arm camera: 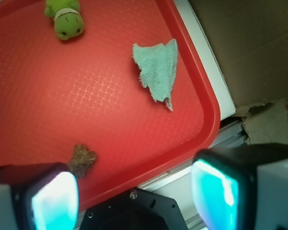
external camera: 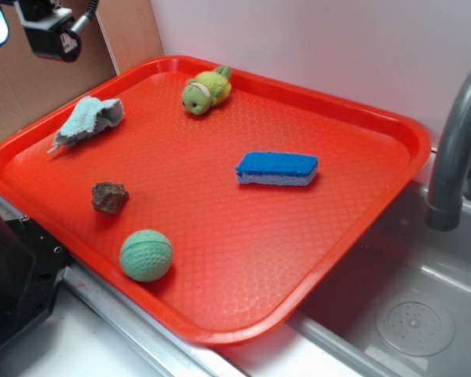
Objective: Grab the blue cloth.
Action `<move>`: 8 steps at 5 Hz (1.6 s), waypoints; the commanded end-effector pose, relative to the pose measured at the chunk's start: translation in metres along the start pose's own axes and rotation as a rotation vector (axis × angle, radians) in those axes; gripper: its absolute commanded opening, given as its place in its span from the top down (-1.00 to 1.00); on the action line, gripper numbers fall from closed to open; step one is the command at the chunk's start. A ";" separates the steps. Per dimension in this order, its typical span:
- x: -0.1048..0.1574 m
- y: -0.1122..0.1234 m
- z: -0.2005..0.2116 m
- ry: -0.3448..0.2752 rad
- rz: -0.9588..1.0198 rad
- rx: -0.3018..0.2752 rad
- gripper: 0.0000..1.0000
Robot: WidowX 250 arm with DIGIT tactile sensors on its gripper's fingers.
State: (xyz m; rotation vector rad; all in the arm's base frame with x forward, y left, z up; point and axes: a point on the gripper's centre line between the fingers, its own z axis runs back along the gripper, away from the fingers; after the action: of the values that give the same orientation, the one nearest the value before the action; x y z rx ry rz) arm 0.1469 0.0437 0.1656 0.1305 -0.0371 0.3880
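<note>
The blue cloth (external camera: 89, 119) is a small pale blue-grey wrinkled rag lying crumpled near the far left edge of the red tray (external camera: 243, 259). In the wrist view the cloth (arm camera: 157, 72) lies close to the tray's right rim (arm camera: 209, 120). My gripper (external camera: 27, 23) hangs high above the tray's left corner, only partly in the exterior view. In the wrist view the gripper (arm camera: 134, 199) is open and empty, with its two pads wide apart over the tray's edge, well short of the cloth.
On the tray lie a green plush toy (external camera: 206, 89), a bright blue sponge (external camera: 277, 168), a brown rock (external camera: 109, 197) and a green ball (external camera: 146, 255). A grey faucet (external camera: 455, 141) and a sink (external camera: 408, 314) are to the right. A black robot base (external camera: 12, 275) is at the left.
</note>
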 end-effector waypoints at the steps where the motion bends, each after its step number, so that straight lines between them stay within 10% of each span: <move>1: 0.003 0.010 -0.008 -0.050 0.017 -0.014 -1.00; 4: -0.022 0.023 -0.048 -0.026 -0.122 -0.010 -1.00; 7: 0.081 0.019 -0.078 -0.038 -0.311 -0.007 -1.00; 8: 0.078 0.026 -0.089 -0.059 -0.323 -0.016 -1.00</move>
State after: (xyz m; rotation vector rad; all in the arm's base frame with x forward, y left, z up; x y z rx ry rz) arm 0.2066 0.1016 0.0747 0.1163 -0.0427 0.0580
